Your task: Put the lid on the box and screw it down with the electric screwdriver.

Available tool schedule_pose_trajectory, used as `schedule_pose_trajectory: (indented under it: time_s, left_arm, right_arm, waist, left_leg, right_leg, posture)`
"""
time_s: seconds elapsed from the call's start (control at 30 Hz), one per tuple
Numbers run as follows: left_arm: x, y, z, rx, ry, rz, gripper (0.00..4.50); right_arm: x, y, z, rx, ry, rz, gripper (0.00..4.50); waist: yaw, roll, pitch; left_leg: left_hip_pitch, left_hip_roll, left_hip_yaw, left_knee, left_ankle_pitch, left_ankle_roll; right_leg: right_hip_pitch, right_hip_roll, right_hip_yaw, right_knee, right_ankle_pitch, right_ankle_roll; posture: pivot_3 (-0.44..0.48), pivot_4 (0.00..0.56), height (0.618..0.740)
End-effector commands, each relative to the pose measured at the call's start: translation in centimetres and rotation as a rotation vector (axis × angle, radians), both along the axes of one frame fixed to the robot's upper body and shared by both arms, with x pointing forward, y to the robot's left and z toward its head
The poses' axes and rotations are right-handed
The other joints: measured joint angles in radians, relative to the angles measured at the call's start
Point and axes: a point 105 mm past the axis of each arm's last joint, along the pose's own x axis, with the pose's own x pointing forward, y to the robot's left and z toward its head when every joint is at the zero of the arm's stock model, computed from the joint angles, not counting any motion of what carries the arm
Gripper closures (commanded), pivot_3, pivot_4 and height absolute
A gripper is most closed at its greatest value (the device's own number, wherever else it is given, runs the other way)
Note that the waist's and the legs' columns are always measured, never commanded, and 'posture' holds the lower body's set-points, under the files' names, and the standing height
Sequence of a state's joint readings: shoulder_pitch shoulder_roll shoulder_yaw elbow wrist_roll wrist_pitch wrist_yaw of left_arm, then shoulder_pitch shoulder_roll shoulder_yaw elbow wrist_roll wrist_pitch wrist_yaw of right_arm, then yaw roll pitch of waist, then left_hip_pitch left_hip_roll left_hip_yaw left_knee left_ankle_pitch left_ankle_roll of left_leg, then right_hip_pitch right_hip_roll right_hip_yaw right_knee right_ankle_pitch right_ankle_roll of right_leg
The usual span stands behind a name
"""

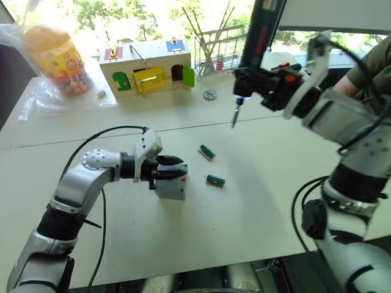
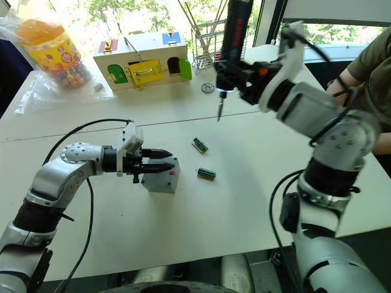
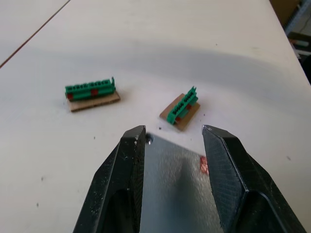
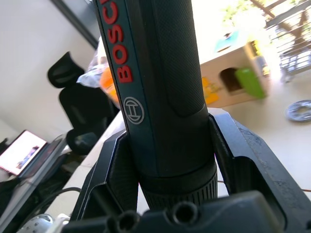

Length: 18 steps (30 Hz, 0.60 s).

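The small grey box [image 1: 171, 189] stands on the white table, a red mark [image 2: 173, 173] on its near side. Its top is a flat grey plate, the lid [image 3: 175, 184], with a screw hole at one corner. My left gripper [image 1: 174, 168] reaches in from the left and is part open just above the top of the box, not holding it. My right gripper [image 1: 255, 78] is shut on the electric screwdriver [image 1: 256, 36], which it holds upright in the air. The bit [image 1: 234, 116] points down, well to the right of the box and farther back.
Two green terminal blocks [image 1: 206, 152] [image 1: 215, 180] lie just right of the box. Along the far edge are a wooden toy house [image 1: 146, 70], a bagged jar of sweets [image 1: 58, 58], a metal disc [image 1: 210, 95] and a wire rack [image 1: 214, 46]. A person [image 1: 369, 67] stands at the right.
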State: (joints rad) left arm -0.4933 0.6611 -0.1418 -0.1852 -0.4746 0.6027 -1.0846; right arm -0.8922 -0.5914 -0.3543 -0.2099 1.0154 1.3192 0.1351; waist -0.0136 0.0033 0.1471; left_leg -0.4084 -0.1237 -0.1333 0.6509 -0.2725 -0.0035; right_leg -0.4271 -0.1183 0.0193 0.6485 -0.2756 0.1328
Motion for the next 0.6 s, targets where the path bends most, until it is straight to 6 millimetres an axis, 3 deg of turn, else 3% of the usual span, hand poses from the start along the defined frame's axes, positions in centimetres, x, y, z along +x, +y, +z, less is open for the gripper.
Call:
schedule_pose_trajectory:
  time_s: [0.03,0.2,0.37,0.6]
  left_arm:
    - [-1.2,-1.3,2.2,-0.014,-0.072,-0.105,2.64]
    - [-2.0,-2.3,2.7,-0.007,-0.109,-0.156,2.64]
    - [-2.9,-2.2,1.6,0.015,-0.085,-0.16,2.64]
    - [-3.9,-2.2,-0.2,0.033,-0.065,-0.125,2.64]
  right_arm:
    - [-0.3,-3.2,-2.7,-0.155,0.2,-0.018,2.67]
    - [0.4,-8.1,-8.6,-0.261,0.536,-0.178,2.67]
    - [-0.6,-9.1,-11.9,-0.347,0.771,-0.158,2.67]
    - [-0.6,-9.0,-13.8,-0.383,0.846,-0.09,2.67]
  waist:
    - [-0.001,0.001,0.001]
    - [-0.009,0.0,0.002]
    - [-0.007,0.001,0.005]
    - [0.001,0.0,0.007]
  left_leg:
    - [0.0,0.0,0.0,0.0,0.0,0.0]
    - [0.001,0.001,0.006,0.0,0.0,0.0]
    - [0.0,0.001,0.007,0.0,0.0,0.001]
    - [0.0,0.001,0.007,0.002,0.0,0.001]
  right_leg:
    - [0.0,0.0,0.0,0.0,0.0,0.0]
    - [0.001,0.0,0.002,-0.001,0.0,0.0]
    - [-0.002,0.0,0.003,0.0,0.0,0.0]
    - [-0.001,0.0,0.003,0.0,0.0,0.0]
  posture:
    - [0.0,0.15,0.74]
    - [0.0,0.15,0.74]
    - [0.0,0.15,0.74]
    - [0.0,0.15,0.74]
